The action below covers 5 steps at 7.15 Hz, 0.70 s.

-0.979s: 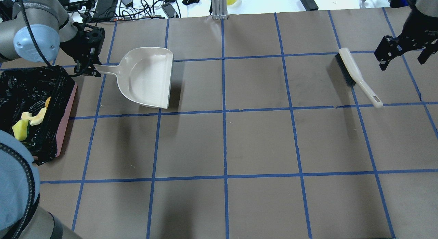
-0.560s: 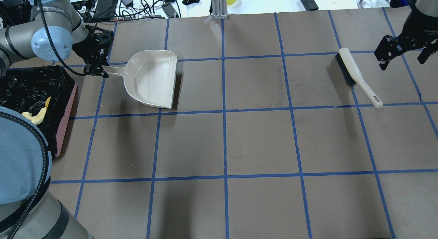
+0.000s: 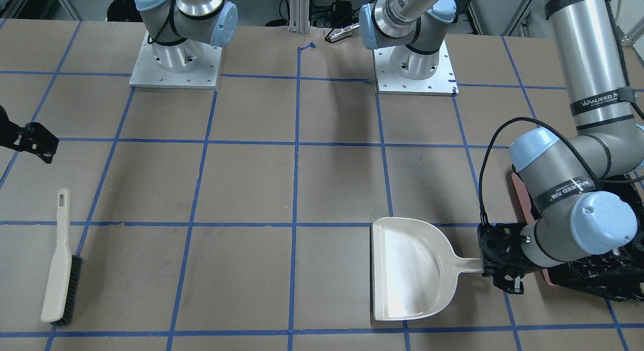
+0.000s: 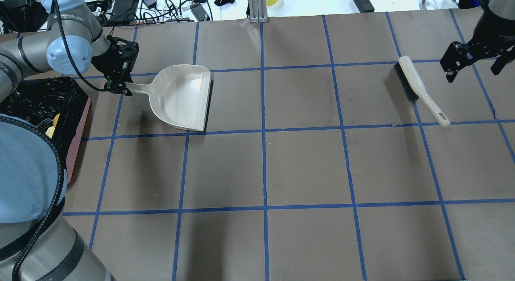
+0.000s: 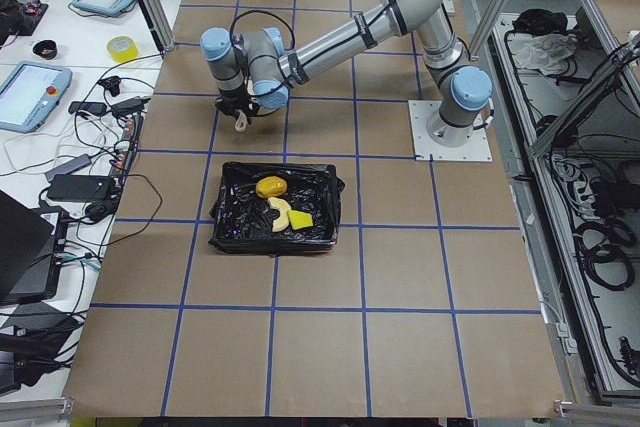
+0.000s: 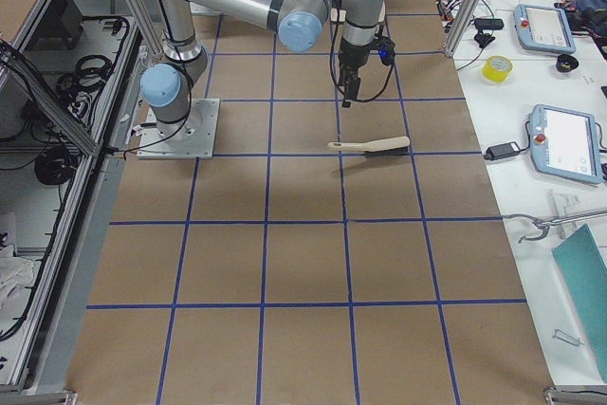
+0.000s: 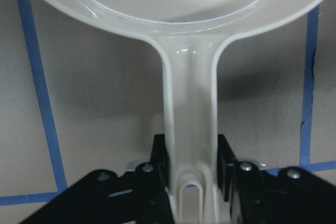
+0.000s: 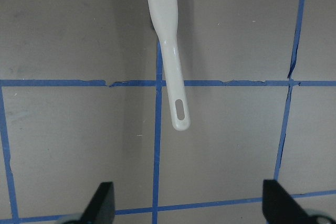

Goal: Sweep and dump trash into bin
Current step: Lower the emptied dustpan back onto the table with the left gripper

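The bin (image 5: 225, 237), pink with a black bag, holds the trash: an orange lump (image 5: 270, 187), a golden croissant piece (image 5: 280, 211) and a yellow-green sponge wedge (image 5: 301, 220). In the overhead view my arm covers most of the bin (image 4: 77, 148). My left gripper (image 4: 120, 87) is shut on the handle of the cream dustpan (image 4: 183, 100), which is empty and low over the table to the bin's right; the wrist view shows the fingers (image 7: 160, 156) clamping the handle. My right gripper (image 4: 470, 65) is open and empty, just beyond the brush (image 4: 418, 89).
The brush lies flat on the table at the far right, its handle (image 8: 169, 51) pointing toward my right gripper (image 8: 191, 203). Cables and boxes (image 4: 120, 3) lie past the table's far edge. Blue tape lines grid the brown table (image 4: 305, 168).
My left gripper has lowered the dustpan beside the bin. My left arm's elbow now covers more of the bin. The right arm and the brush have not moved.
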Tool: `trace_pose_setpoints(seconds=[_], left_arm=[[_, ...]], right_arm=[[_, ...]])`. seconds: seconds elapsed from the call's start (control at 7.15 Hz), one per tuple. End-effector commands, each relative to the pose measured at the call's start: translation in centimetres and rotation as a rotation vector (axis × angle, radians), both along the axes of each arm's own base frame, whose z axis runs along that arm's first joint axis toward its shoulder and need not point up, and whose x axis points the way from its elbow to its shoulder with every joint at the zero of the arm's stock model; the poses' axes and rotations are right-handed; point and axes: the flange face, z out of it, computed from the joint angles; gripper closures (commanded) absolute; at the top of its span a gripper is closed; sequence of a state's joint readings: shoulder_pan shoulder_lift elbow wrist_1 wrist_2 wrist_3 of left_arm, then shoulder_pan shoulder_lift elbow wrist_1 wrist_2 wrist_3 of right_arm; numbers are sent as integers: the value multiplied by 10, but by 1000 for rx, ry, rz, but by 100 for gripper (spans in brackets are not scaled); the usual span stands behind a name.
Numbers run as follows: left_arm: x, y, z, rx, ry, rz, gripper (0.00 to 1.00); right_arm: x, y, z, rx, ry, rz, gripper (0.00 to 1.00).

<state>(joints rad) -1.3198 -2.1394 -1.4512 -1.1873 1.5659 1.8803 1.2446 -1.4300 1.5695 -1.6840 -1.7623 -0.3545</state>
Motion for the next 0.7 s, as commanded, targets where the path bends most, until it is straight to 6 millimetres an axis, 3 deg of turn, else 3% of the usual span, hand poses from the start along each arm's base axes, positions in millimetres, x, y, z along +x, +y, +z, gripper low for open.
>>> trace_pose_setpoints(seconds=[0.0, 0.14, 0.28, 0.56], left_arm=[[-1, -1, -3, 4, 5, 5, 59], [-1, 1, -6, 10, 6, 13, 34], [-1, 1, -4, 7, 5, 20, 27], [-9, 6, 23, -23, -5, 80, 27]], right_arm=[[4, -4, -1, -25, -54, -10, 0], [16, -7, 11, -92, -146, -80, 0], [36, -11, 36, -133, -138, -162, 0], [125, -1, 82, -108, -128, -243, 0]])
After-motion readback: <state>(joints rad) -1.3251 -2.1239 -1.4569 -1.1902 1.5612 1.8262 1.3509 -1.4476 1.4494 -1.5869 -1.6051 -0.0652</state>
